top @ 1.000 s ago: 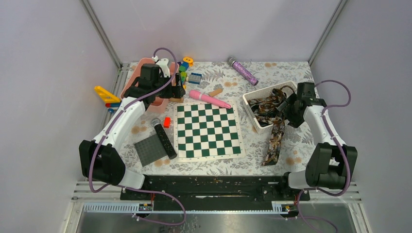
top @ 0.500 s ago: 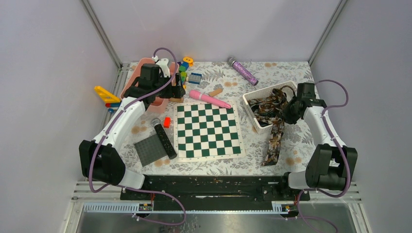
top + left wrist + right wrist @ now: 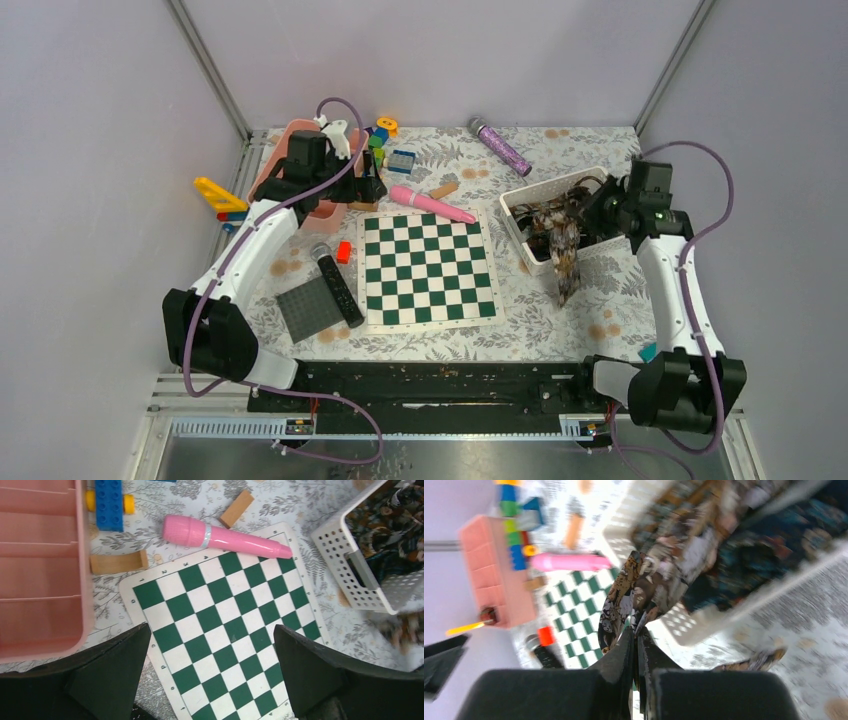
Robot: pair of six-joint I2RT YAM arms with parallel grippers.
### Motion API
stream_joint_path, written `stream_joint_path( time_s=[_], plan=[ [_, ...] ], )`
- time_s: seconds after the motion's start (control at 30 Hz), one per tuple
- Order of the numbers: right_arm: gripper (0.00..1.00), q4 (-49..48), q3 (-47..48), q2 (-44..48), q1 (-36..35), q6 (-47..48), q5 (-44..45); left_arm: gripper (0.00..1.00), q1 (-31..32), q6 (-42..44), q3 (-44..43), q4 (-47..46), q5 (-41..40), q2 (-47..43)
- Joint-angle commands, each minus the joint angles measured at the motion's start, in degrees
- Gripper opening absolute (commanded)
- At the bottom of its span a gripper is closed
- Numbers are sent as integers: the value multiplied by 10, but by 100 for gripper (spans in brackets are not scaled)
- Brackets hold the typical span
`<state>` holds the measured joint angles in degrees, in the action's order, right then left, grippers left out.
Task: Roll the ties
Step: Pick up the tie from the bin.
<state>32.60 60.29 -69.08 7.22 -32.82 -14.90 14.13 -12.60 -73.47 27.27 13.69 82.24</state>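
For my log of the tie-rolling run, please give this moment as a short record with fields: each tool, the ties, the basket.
Left tool: open, empty, over the right edge of the pink bin
Right tool: shut on one tie
Held tie: hangs from the right tool, down past the near wall of the white basket
Other ties: heaped inside the basket
Rolled ties: none visible

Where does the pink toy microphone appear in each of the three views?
Top external: the pink microphone lies mid-table, just beyond the far edge of the chessboard.
Left wrist: the microphone is upper middle, along the board's top edge.
Right wrist: it is left of centre, blurred, above the board.
Shared landmark: the chessboard.
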Motion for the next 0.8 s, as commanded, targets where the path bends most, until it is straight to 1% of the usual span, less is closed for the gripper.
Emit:
stream_joint_path(
  time_s=[0.0, 0.03, 0.1, 0.2, 0.33, 0.5, 0.63, 0.77],
  plan=[
    [0, -44, 97, 20, -27, 11, -105, 99, -17, -29, -5, -60, 81, -31],
    [0, -34, 118, 17, -46, 14, -100, 99, -22, -37, 3, -75, 91, -38],
    [0, -18, 165, 8, -106, 23, -90, 99, -33, -52, 16, -104, 107, -52],
    [0, -7, 226, -15, -161, 22, -99, 99, -38, -57, 23, -117, 112, -70],
    [0, 5, 304, -38, -202, 17, -117, 99, -38, -58, 32, -126, 107, -102],
    [0, 34, 410, -77, -237, 9, -180, 99, -38, -61, 53, -128, 83, -156],
    [0, 80, 505, -122, -287, 21, -188, 99, -39, -67, 74, -125, 67, -198],
    [0, 114, 600, -172, -332, 19, -173, 99, -39, -81, 97, -121, 63, -239]
  ],
)
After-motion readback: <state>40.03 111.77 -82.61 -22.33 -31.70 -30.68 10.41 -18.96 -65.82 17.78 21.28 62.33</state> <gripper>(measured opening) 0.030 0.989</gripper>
